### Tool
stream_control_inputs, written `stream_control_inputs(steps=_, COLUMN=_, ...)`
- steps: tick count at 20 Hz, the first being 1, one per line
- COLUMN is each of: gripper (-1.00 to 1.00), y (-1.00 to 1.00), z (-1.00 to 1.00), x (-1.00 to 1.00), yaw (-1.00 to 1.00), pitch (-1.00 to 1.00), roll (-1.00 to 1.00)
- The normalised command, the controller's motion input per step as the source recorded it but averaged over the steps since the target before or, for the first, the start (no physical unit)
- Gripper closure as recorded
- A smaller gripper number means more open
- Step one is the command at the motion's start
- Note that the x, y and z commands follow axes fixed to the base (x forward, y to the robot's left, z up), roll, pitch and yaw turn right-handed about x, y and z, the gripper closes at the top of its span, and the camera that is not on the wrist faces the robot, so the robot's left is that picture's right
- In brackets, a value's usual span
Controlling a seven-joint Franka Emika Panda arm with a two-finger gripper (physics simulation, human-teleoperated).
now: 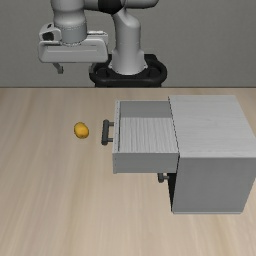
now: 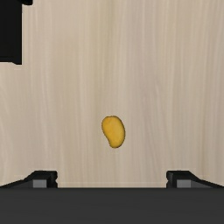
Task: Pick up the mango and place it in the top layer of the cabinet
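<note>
Mango [image 2: 113,131] lay on the table [image 1: 40,180], at 9 o'clock from the open top drawer [image 1: 145,140]. I read the gripper [image 2: 112,179] as wide open and empty. The mango sat at its 12 o'clock, long axis apparently 12-to-6, across the closing line.

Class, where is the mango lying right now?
The mango lies on the wooden table, at the exterior view's left of the handle of the open drawer, not touching it.
</note>
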Motion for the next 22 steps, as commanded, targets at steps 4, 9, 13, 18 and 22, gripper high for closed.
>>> stream_control_inputs(steps=4, gripper=-1.0, y=0.0, z=-1.0, x=0.0, yaw=0.0, pitch=0.0, roll=0.0)
stream_control_inputs(steps=9, gripper=-1.0, y=0.0, z=-1.0, x=0.0, yaw=0.0, pitch=0.0, roll=0.0)
stream_control_inputs(steps=13, gripper=-1.0, y=0.0, z=-1.0, x=0.0, yaw=0.0, pitch=0.0, roll=0.0)
stream_control_inputs(steps=18, gripper=-1.0, y=0.0, z=-1.0, x=0.0, yaw=0.0, pitch=0.0, roll=0.0)
stream_control_inputs(steps=22, gripper=1.0, y=0.0, z=-0.5, x=0.0, yaw=0.0, pitch=0.0, roll=0.0)
